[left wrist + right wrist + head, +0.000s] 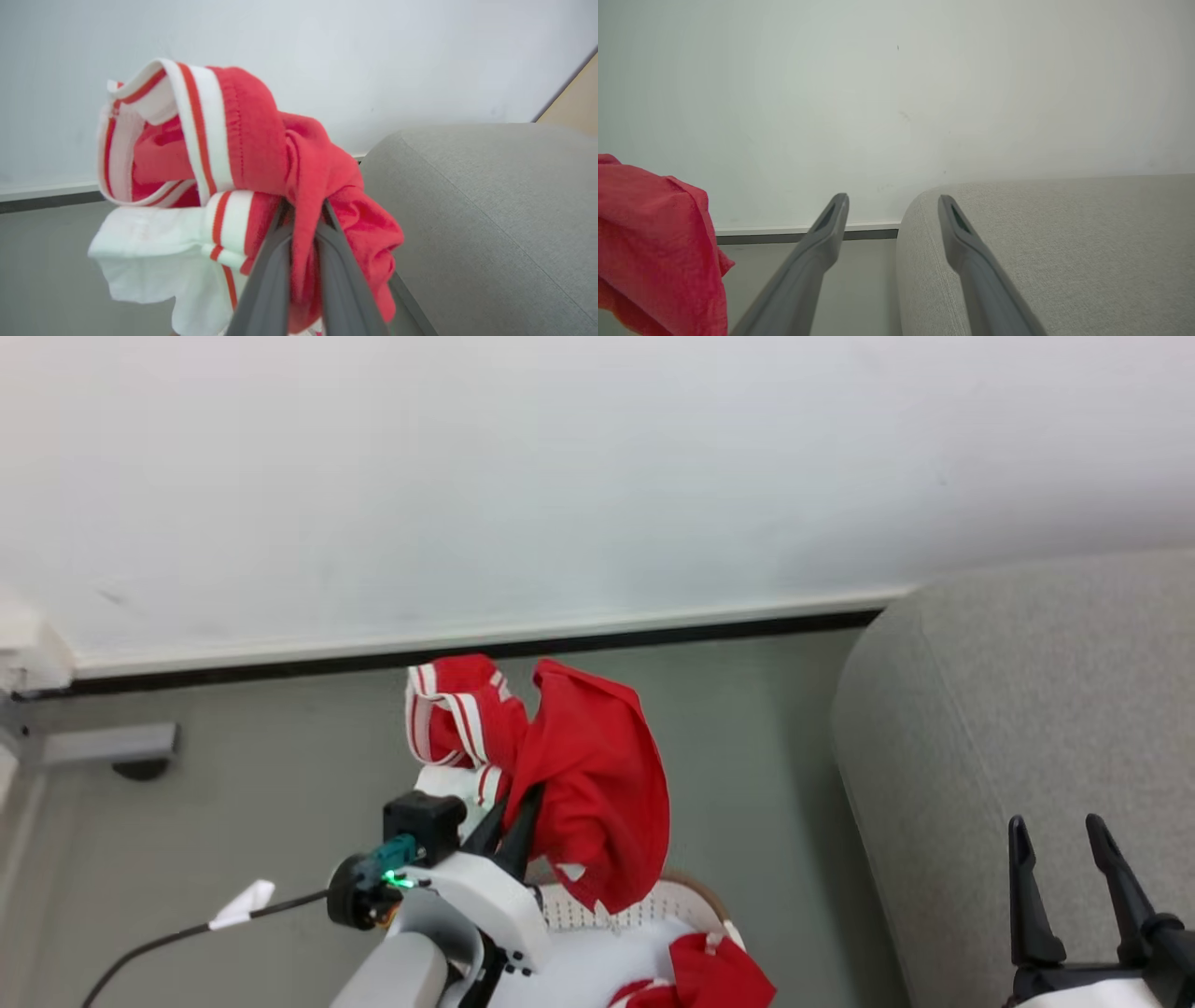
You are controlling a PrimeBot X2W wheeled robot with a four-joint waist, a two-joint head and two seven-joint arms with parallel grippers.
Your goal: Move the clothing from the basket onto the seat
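A pale wall (597, 476) w/ a dark skirting board (467, 639) is seen behind a grey-green floor (280, 784). The light-grey seat (1027, 709) is set on the robot's R side, its rounded end near the wall; its woven cover is shown close up in the L wrist view (490, 210) and R wrist view (1064, 242). A red garment (597, 775) w/ white stripe trim is held bunched in the air above the basket's far rim, to the L of the seat and apart from it; in the L wrist view (261, 140) a striped band is looped open at the top. A small white label (569, 871) is sewn at its lower hem, any print too small to be read. The white perforated basket (653, 910), brown-rimmed, is cut off by the bottom edge; a second red garment (719, 975) is seen lying in it on white fabric (579, 971). The L gripper (509, 821) is clamped tight on a fold of the held garment, its dark fingers (268, 275) nearly together. The R gripper (1055, 826) is held w/ fingers spread wide, nothing btwn them, in front of the seat. A dark cable (168, 938) w/ a white tag (245, 901) is seen trailing at the L wrist
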